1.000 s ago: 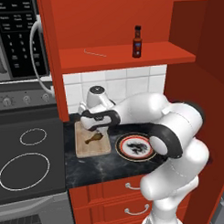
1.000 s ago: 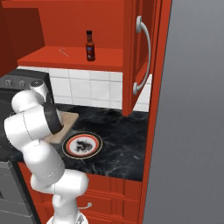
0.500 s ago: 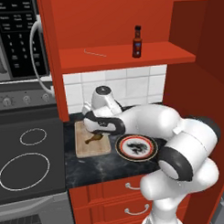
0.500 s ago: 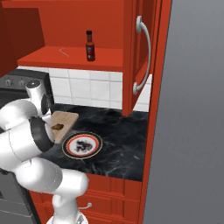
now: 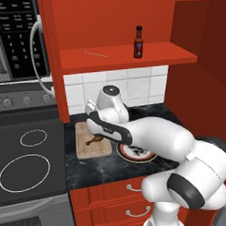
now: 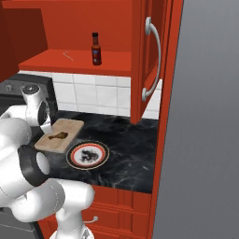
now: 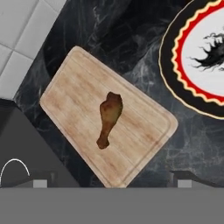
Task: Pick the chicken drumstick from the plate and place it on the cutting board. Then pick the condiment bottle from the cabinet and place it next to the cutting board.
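The chicken drumstick (image 7: 109, 118) lies loose on the cutting board (image 7: 74, 96), fat end toward the plate (image 7: 192, 61). My gripper (image 7: 111, 179) hovers above the board, open, with nothing between its two dark fingertips (image 7: 40, 180). In the left base view the drumstick (image 5: 94, 140) rests on the board (image 5: 84, 150) under my hand (image 5: 98, 126), and the plate (image 5: 134, 154) is partly covered by my arm. The condiment bottle (image 5: 138, 42) stands upright on the cabinet shelf (image 5: 113, 57). From the right base view I see the drumstick (image 6: 57, 136), board (image 6: 71, 126), plate (image 6: 87, 155) and bottle (image 6: 96, 49).
A black stovetop (image 5: 24, 168) adjoins the counter on the left, with a microwave (image 5: 15, 35) above it. The open cabinet door (image 6: 149, 60) hangs over the counter's right part. Red drawers (image 5: 118, 200) sit below. A thin pale wire-like thing (image 5: 95, 52) lies on the shelf.
My hand has risen a little from the board and the elbow has swung out to the right. The drumstick stays put on the board, and the gripper stays open.
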